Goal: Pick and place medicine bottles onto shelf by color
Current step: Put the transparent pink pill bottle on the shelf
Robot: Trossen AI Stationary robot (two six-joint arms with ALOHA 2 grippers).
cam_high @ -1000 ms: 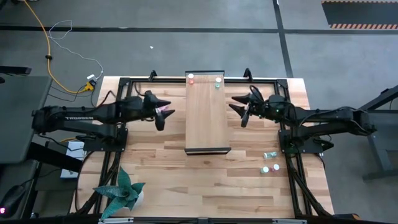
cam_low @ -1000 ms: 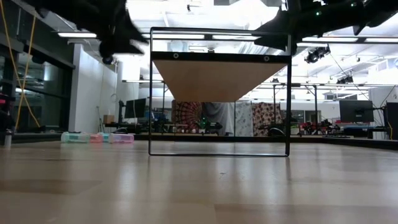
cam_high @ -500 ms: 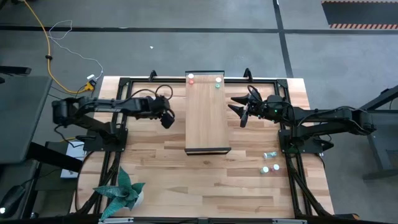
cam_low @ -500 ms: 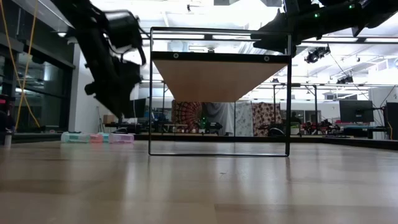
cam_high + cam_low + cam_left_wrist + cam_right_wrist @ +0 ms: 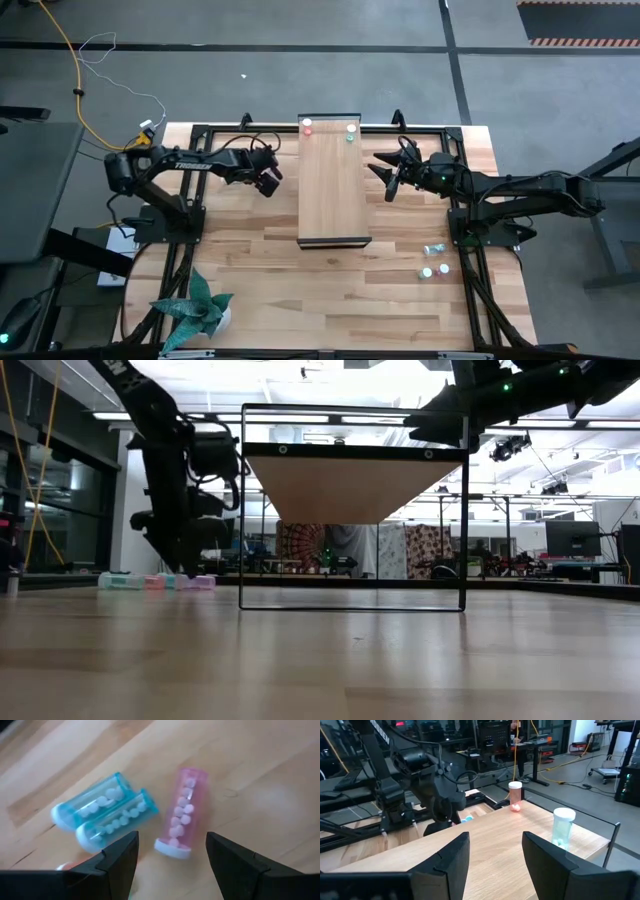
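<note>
Left gripper [image 5: 170,857] fingers apart, empty, low over pink vial [image 5: 181,812] lying beside two blue vials [image 5: 105,812], left of shelf [image 5: 333,185]. Right gripper [image 5: 385,178] apart, empty, right of shelf; pink bottle [image 5: 515,795] and teal bottle [image 5: 562,827] upright on shelf's far end.

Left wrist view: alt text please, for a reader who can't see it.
The open left tool hovers over a pink bottle lying on its side on the wooden table, white cap toward the camera. Two blue bottles lie side by side next to it.

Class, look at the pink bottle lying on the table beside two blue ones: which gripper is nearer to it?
Left. The left gripper hangs open just above the pink bottle. The right gripper waits across the shelf, open.
</note>
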